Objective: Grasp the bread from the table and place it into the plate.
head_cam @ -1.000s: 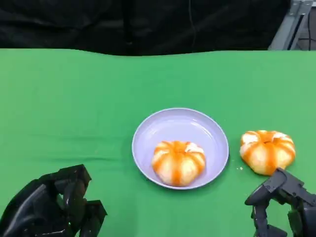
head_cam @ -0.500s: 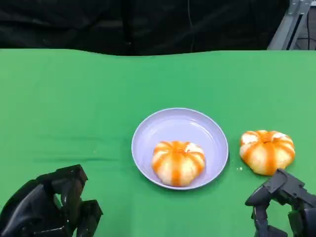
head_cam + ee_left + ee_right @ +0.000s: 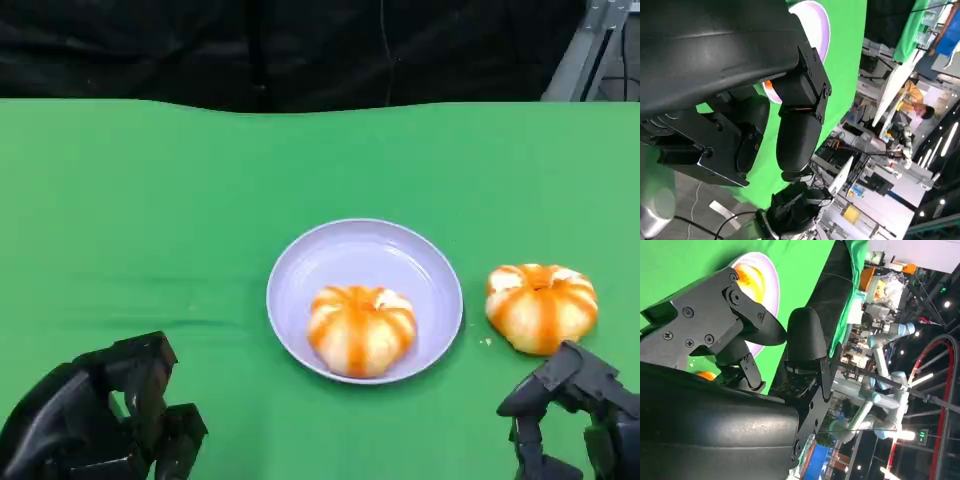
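Observation:
A lilac plate (image 3: 335, 262) lies mid-table on the green cloth, with one orange-striped bread roll (image 3: 360, 329) in its near half. A second roll (image 3: 540, 307) lies on the cloth just right of the plate. My right hand (image 3: 570, 415) hovers at the near right edge, just in front of that roll, fingers closed and holding nothing. My left hand (image 3: 100, 415) is at the near left, far from the plate, fingers loosely curled with nothing in them. The plate (image 3: 771, 287) and its roll (image 3: 751, 276) show past my right hand's fingers (image 3: 747, 322) in the right wrist view.
Green cloth (image 3: 150, 200) covers the table up to a black backdrop at the far edge. A metal frame (image 3: 590, 45) stands at the far right corner. A few crumbs lie between plate and loose roll.
My left hand has barely moved. The right hand, both rolls and the plate are unmoved.

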`<state>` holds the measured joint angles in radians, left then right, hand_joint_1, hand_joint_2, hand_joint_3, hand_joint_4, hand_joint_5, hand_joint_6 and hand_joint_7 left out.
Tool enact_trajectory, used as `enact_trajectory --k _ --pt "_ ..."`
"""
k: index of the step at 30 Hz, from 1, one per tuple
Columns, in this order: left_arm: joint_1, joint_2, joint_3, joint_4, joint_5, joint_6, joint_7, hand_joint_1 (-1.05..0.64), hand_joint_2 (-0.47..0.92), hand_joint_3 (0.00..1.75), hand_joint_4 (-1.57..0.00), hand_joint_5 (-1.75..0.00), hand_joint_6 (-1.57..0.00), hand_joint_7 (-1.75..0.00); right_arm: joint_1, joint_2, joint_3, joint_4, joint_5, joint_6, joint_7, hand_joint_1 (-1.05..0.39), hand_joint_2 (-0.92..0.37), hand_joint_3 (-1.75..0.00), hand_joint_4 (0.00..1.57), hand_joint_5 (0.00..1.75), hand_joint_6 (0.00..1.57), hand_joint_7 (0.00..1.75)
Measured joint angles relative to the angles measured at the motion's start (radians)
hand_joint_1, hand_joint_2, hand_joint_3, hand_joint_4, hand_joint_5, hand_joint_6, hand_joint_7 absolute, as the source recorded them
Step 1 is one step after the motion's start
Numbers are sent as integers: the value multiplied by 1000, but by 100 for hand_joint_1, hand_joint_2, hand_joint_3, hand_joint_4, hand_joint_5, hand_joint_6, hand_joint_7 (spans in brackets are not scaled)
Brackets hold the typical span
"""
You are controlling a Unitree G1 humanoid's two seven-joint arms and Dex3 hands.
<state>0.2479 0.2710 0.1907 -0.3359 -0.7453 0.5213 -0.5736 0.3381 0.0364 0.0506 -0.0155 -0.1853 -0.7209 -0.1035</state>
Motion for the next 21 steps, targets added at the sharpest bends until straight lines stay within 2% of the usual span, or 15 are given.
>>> enact_trajectory --k 21 --pt "-3 0 0 -1 -2 12 8 13 59 166 -111 -175 -97 -175 1 1 1 -1 0 2 0 -10 -51 -122 84 175 75 151"
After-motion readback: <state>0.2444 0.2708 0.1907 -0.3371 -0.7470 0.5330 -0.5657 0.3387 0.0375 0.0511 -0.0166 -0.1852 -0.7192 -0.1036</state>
